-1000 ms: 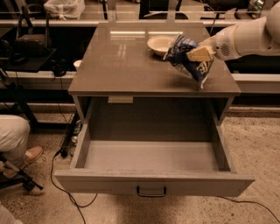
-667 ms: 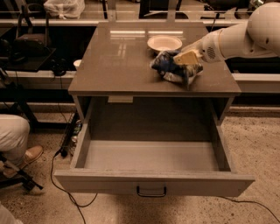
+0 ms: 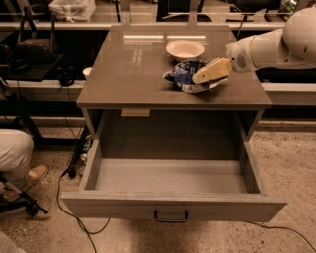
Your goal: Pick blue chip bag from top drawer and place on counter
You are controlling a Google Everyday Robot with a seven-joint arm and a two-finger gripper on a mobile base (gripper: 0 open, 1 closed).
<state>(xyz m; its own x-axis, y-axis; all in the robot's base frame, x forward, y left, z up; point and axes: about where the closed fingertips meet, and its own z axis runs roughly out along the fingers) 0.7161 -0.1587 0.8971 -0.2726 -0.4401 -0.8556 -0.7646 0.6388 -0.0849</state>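
Observation:
The blue chip bag (image 3: pixel 180 74) lies crumpled on the counter (image 3: pixel 128 74), at its right side just in front of the white bowl (image 3: pixel 185 49). My gripper (image 3: pixel 200 77) reaches in from the right on a white arm (image 3: pixel 276 44). Its tan fingers (image 3: pixel 212 70) lie wide apart over the bag's right part, no longer holding it, with the bag resting on the counter. The top drawer (image 3: pixel 173 205) is pulled fully out below, its inside bare, and the dark handle (image 3: pixel 170 216) is at the centre of its front panel.
A person's leg and shoe (image 3: pixel 19 163) are on the floor at the left. Cables (image 3: pixel 74 217) run beside the drawer's left corner. A white cup (image 3: pixel 87 72) sits on a low shelf left of the cabinet. Desks and a plastic bag (image 3: pixel 71 9) are behind.
The gripper has carried the bag down and leftward from above the counter's right edge. The bag now rests on the counter in front of the bowl.

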